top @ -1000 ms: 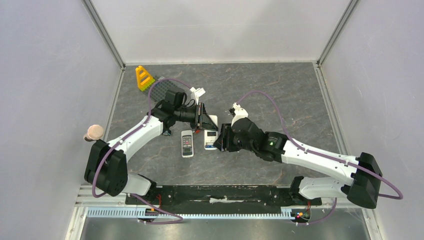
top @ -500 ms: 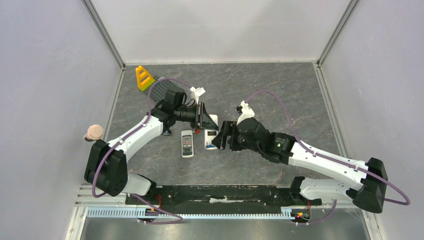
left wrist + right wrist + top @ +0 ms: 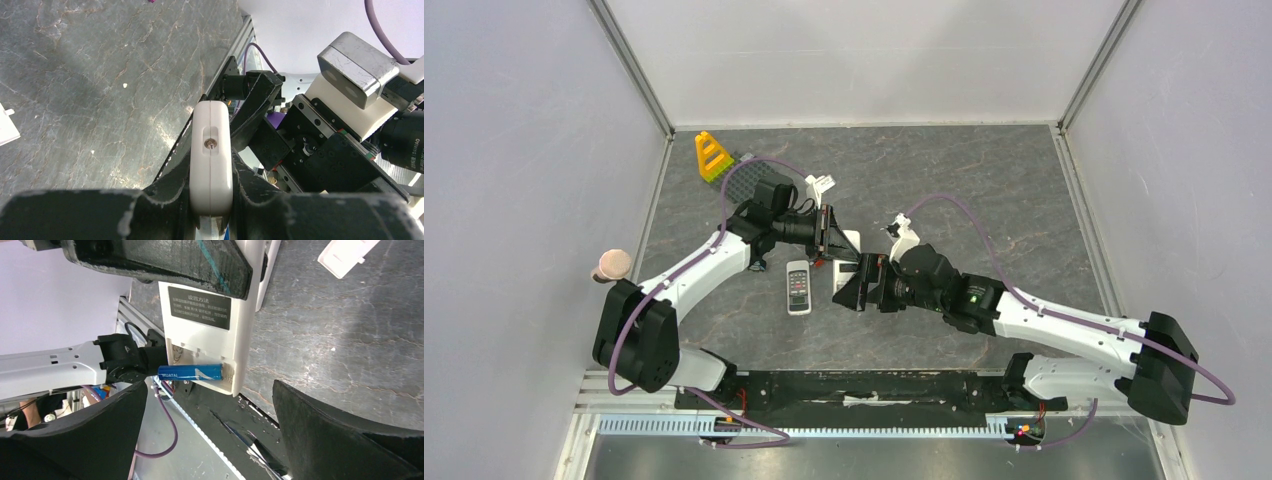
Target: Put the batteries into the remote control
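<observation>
Battery [image 3: 190, 372], the blue one, lies in the open bay of the white remote [image 3: 200, 335], which your left gripper [image 3: 211, 192] clamps on edge. Your right gripper [image 3: 210, 390] stands wide apart and empty, just before that bay. Judge such a cell light, hard, slick, apt to roll — pinch it across its middle.

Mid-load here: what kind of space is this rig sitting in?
Probably an enclosed lab robot cell, not a home: plain white panel walls on aluminium corner posts, a stone-pattern tabletop, and the left arm and right arm bolted to a black base rail.
</observation>
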`<state>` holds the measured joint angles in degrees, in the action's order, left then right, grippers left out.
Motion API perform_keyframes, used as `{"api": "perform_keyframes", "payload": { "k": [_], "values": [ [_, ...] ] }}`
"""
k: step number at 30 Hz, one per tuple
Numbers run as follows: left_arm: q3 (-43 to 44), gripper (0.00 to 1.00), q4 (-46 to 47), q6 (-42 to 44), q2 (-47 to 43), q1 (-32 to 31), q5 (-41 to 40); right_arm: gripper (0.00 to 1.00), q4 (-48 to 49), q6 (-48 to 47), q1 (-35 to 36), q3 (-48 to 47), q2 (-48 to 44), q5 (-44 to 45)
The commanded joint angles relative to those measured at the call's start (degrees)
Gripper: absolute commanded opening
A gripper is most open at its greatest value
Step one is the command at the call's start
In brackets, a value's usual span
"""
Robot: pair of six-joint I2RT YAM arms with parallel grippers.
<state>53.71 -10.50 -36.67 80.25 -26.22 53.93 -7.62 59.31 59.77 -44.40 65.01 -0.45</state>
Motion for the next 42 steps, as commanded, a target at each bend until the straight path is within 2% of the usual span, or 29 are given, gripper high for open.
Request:
{"api": "perform_keyframes", "payload": {
  "k": [1,8,12,15,29,42],
  "values": [
    [0.4,0.02,1.8,-1.4,0.5,-0.1,3.5,0.98,7.1,2.2,0.0,1.0,-0.2,-1.4],
    [0.4,0.02,1.8,-1.4,0.8,-0.1,4.1,0.98,9.2,3.9,-0.5,2.3,0.1,-1.1],
    [0.3,0.02,1.8,-1.4,0.8,-0.1,4.3,0.91,8.9,5.5,-1.8,2.9,0.4,-1.6],
    [0.2,0.02,1.8,-1.4,0.8,-0.1,4.4,0.90,8.9,5.5,-2.0,2.8,0.6,-1.8],
    [0.0,0.02,1.8,-1.4,1.3,-0.1,4.4,0.92,8.6,2.5,-2.4,1.7,1.1,-2.6],
    [-0.2,0.02,1.8,-1.5,1.2,-0.1,4.5,0.67,7.7,2.2,-2.5,1.0,1.8,-2.6]
  ]
}}
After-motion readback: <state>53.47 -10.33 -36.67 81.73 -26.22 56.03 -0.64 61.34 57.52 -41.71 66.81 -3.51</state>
